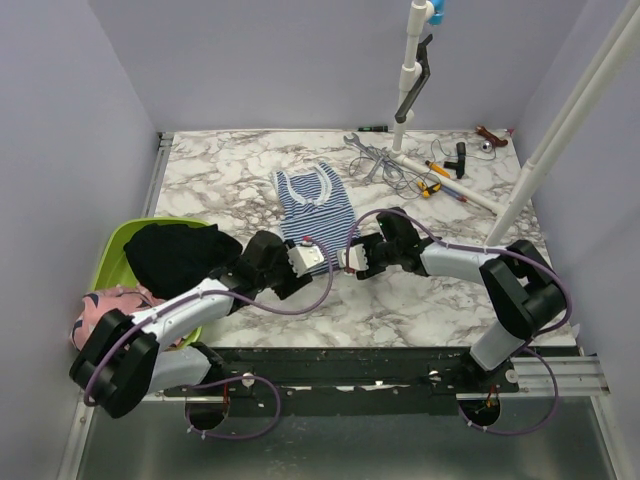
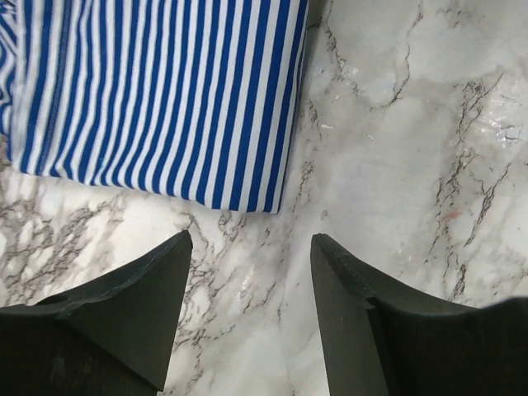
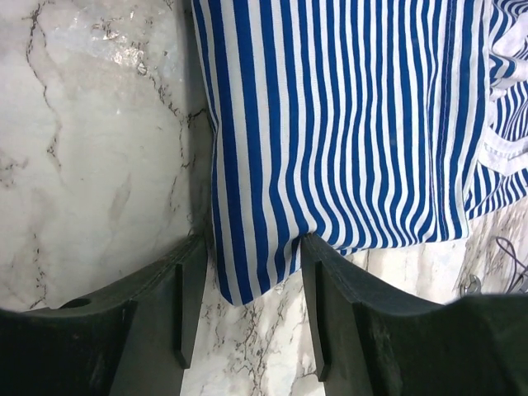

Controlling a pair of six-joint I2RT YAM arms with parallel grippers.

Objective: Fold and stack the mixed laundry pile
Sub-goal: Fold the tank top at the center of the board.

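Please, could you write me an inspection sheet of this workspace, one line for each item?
Surface: marble table, white with dark veins.
Job's things: striped garment flat at centre; black garment piled on the green basin; pink garment at the basin's near end.
Clutter: wrench and small tools along the far edge.
Grippers: left gripper open, short of the cloth; right gripper open, fingers astride the striped garment's corner.
Cables: purple cables looped along both arms.
Surroundings: plain walls; white pole at right.

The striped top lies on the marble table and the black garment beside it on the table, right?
No. The black garment sits in the lime green basin, as the top external view shows; the striped top does lie on the marble table.
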